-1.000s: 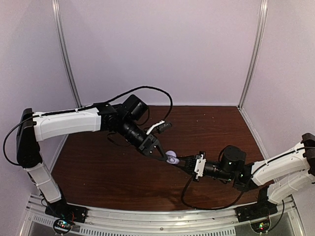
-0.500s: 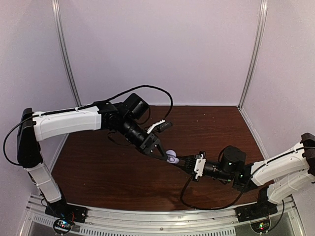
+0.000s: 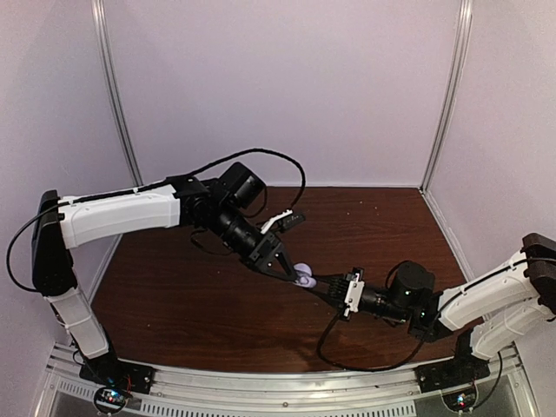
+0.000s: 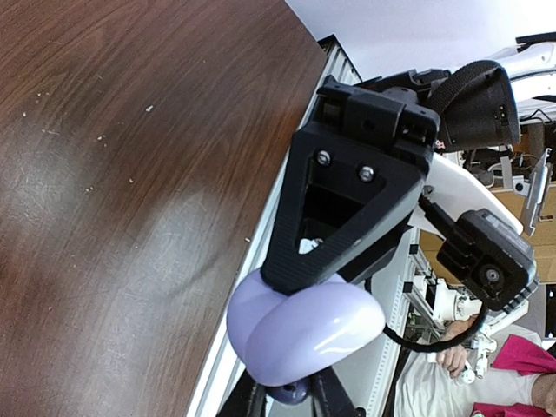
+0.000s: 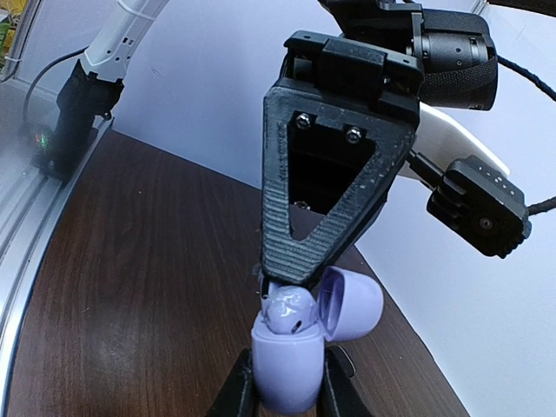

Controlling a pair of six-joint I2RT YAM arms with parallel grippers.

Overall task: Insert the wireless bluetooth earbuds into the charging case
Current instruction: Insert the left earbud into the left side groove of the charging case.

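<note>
The pale lavender charging case is held off the table at the middle, lid open. In the right wrist view my right gripper is shut on the case body, with the lid hinged to the right. One earbud sits in the case mouth, sticking up. My left gripper comes down from above and is shut on that earbud. In the left wrist view the case fills the lower middle and the earbud shows between my left fingers. I see no second earbud.
The dark brown wooden table lies under both arms. Pale walls enclose it at the back and sides, with metal posts at the corners. A metal rail runs along the near edge.
Both grippers stay together at the case. The left gripper has shifted very slightly, without rising; the right gripper and the case have hardly moved.
</note>
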